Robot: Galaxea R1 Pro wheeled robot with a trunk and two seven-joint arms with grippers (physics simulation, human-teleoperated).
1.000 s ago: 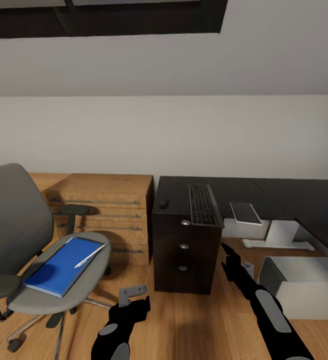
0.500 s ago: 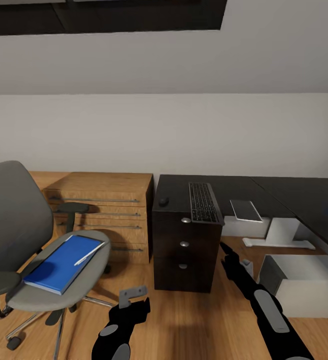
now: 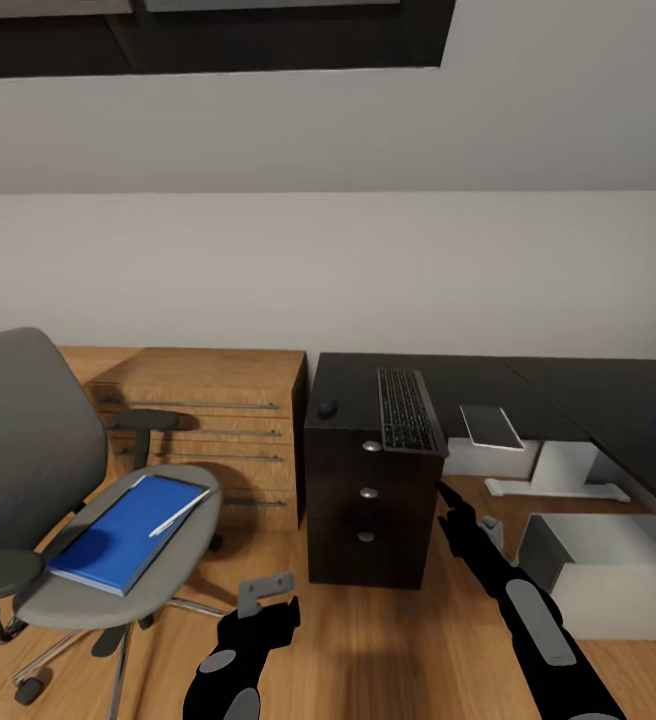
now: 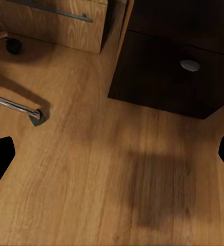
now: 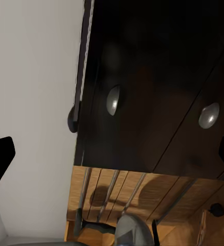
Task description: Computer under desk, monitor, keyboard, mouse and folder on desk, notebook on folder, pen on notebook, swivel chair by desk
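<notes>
The chair (image 3: pixel 38 480) is cut by the left edge; the tabletop (image 3: pixel 568 385) and computer (image 3: pixel 608 570) (its grey top, dark side and pale front show) run off right. The mouse (image 3: pixel 327 408) is too small to detail.

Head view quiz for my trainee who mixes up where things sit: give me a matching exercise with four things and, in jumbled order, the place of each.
Things:
1. pen
2. keyboard
3. folder
4. computer

Places:
A. on the floor under the desk
B. on the seat of the swivel chair
C. lying on the blue folder
D. on the desk top above the drawers, right of the mouse

Pairs: 1-C, 2-D, 3-B, 4-A
</notes>
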